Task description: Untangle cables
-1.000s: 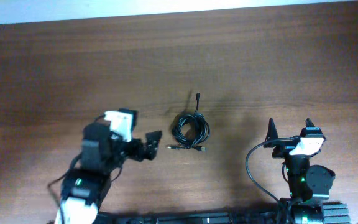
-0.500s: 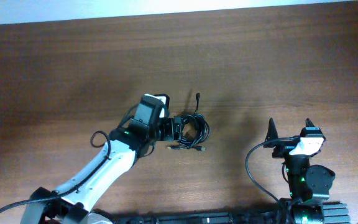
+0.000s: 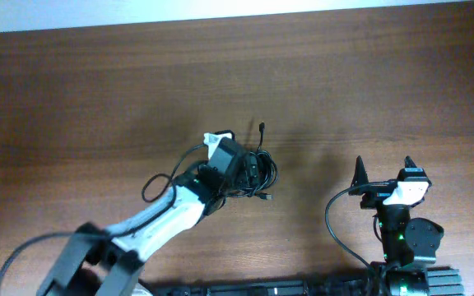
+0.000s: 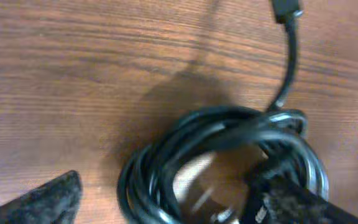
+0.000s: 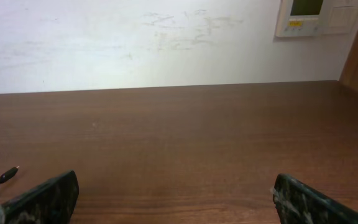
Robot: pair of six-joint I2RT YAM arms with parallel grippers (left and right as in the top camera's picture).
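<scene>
The cables (image 3: 260, 175) lie in a small black coil at the table's middle, and one plug end (image 3: 262, 127) sticks out toward the far side. My left gripper (image 3: 249, 171) is down on the coil's left part and open. In the left wrist view the coil (image 4: 222, 134) fills the lower middle of the frame. One finger (image 4: 291, 199) rests inside the loop and the other finger (image 4: 45, 200) stands outside it, clear of the strands, with the left gripper (image 4: 166, 208) straddling the left bundle. A plug (image 4: 284, 9) lies beyond. My right gripper (image 3: 383, 171) stands open and empty to the right.
The brown wooden table (image 3: 97, 90) runs to a pale wall at the far edge. A thicker black wire (image 3: 336, 218) loops beside the right arm's base. In the right wrist view the right gripper (image 5: 179, 208) faces bare wood, with a thin cord tip (image 5: 8, 174) at the left edge.
My left arm has swung right and forward from the near left to the coil, so its jaws now straddle the coil's strands. The right arm has not moved.
</scene>
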